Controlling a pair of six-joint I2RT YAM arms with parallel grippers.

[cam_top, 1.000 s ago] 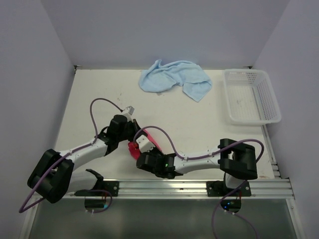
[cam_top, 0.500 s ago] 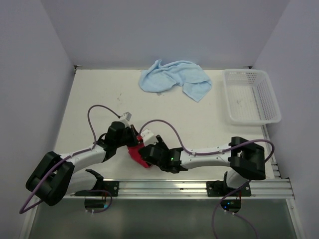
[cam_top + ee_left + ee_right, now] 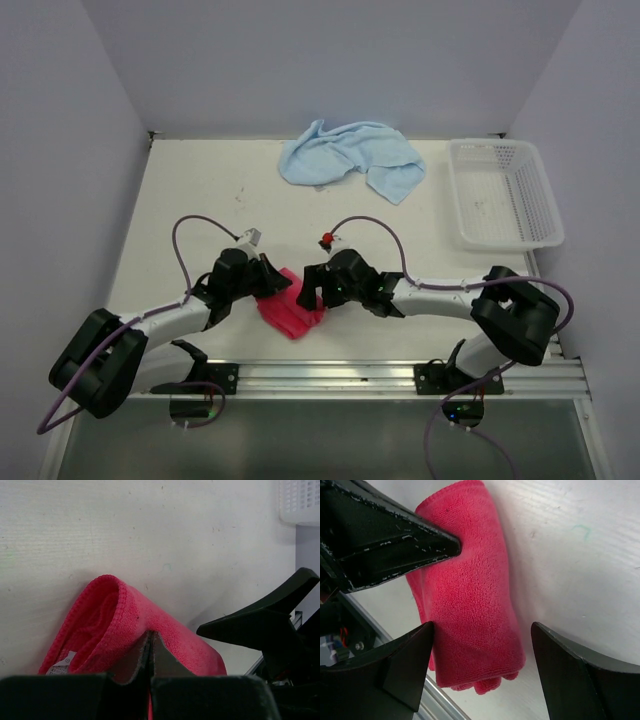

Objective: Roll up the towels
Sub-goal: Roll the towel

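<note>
Soft, even light comes from overhead, so the white table (image 3: 180, 190) looks bright without glare and the red towel (image 3: 470, 590) throws only a faint shadow. Close to its lens, the left gripper (image 3: 150, 635) is dark and slightly blurred.

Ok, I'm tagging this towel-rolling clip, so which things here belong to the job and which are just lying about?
Belongs to the job: red-pink towel, rolled, between the two arms.
Just lying about: white mesh basket, far right; light blue towel, crumpled at the far edge.
</note>
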